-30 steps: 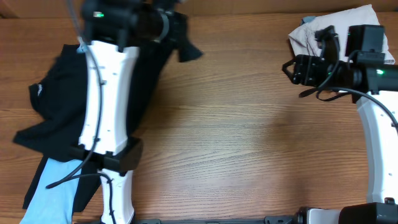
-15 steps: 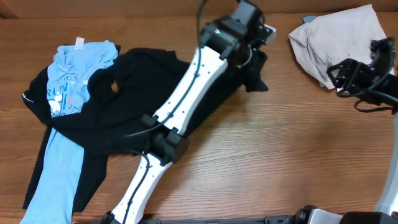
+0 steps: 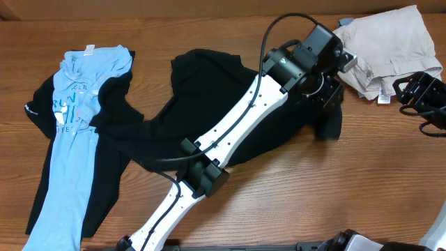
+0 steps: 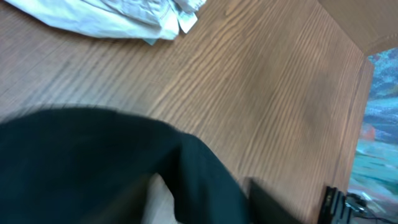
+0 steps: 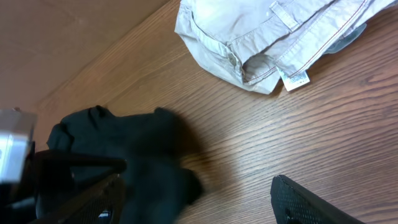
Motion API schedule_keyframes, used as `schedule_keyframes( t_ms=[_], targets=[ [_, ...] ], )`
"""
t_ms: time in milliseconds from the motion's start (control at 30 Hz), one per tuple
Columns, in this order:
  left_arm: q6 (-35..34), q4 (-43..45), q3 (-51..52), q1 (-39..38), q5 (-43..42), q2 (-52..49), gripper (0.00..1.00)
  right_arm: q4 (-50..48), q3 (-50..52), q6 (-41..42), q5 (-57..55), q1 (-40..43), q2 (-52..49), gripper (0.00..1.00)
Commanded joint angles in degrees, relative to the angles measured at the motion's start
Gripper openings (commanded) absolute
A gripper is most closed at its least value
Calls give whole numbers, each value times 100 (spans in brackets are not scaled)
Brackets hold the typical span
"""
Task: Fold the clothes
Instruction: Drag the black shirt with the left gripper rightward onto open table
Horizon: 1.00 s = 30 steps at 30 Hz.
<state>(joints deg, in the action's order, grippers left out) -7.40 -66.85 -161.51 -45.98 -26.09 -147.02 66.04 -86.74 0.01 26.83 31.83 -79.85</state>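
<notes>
**Garment and Gripper Status**

The black shirt (image 3: 202, 80) lies spread across the table (image 3: 313, 195), overlapping the light blue tee (image 3: 73, 104) at left. The left gripper (image 3: 326, 89) is at the shirt's right edge; it is partly open. The right gripper (image 5: 198, 183) is wide open and empty, near a beige garment (image 3: 383, 42) at far right.

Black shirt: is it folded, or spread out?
Not folded: the black shirt lies rumpled and stretched across the table, one end over the light blue tee.
</notes>
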Motion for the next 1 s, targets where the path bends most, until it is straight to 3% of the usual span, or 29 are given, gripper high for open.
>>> schedule_keyframes(
  t_ms=[0,67,300,567,733,967],
  targets=[
    [-13,-70,-76,111,120,153,88,0,-142,2,138,17,127,79],
    [-11,-157,-76,262,120,251,100,24,-142,2,140,17,127,79],
    [94,-973,-76,1379,177,802,100,28,-140,-4,391,-240,101,79],
    [479,-1733,-50,2562,1228,750,100,-39,-136,-39,-55,-1266,-376,79],
    [485,-1836,66,3062,2057,546,100,-79,-136,-39,-68,-1764,-809,79],
    [461,-1775,704,3661,2177,417,100,-144,-114,-39,-243,-2096,-1117,79]
  ],
)
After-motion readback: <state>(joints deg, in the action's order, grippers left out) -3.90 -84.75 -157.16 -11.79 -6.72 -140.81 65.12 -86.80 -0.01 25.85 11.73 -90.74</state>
